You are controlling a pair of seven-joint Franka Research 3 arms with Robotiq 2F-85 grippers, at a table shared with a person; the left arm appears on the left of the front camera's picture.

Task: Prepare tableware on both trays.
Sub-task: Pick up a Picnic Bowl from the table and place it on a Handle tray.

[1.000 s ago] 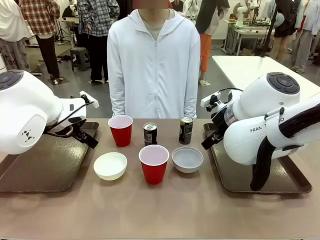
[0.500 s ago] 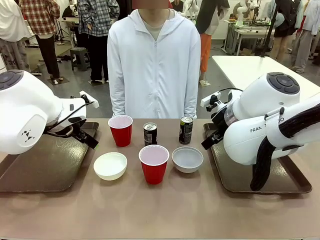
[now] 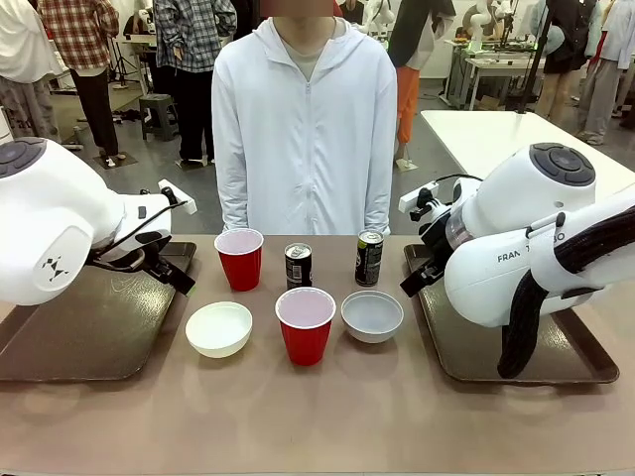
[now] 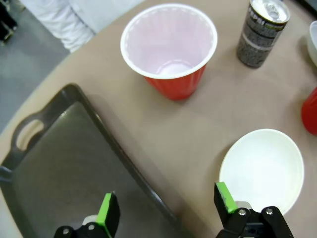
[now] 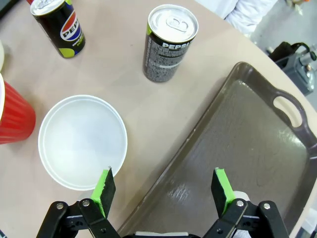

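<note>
- Left gripper [image 4: 166, 201], lower centre of the left wrist view: jaws spread wide, nothing between the green pads, hanging over the inner rim of the left tray [image 4: 64, 163].
- Just beyond that rim, lower right of the same view: cream-white bowl [image 4: 262, 166], empty, upright on the table.
- Upper centre: far red cup [image 4: 171, 49], upright, white inside showing; to its right, the left Pepsi can [image 4: 261, 32], standing; at the right edge, a sliver of the near red cup [image 4: 311, 111].
- Right gripper [image 5: 163, 184], lower centre of the right wrist view: jaws likewise spread wide and empty, above the inner rim of the right tray [image 5: 247, 148], with a cut-out handle at the upper right.
- Left of that rim: pale grey-white bowl [image 5: 81, 141], empty, on the table; above it the right Pepsi can [image 5: 170, 42], upright and unopened.
- Front view, centre of the brown table [image 3: 317, 416]: back row of far cup and two cans, front row of cream bowl, near cup and grey bowl, all apart and all between the trays.
- Both trays flat at the left and right sides of the frame, bare where visible under the arms.
- Person [image 3: 305, 129] in a white zipped jacket, upper centre, standing at the table's far edge.
</note>
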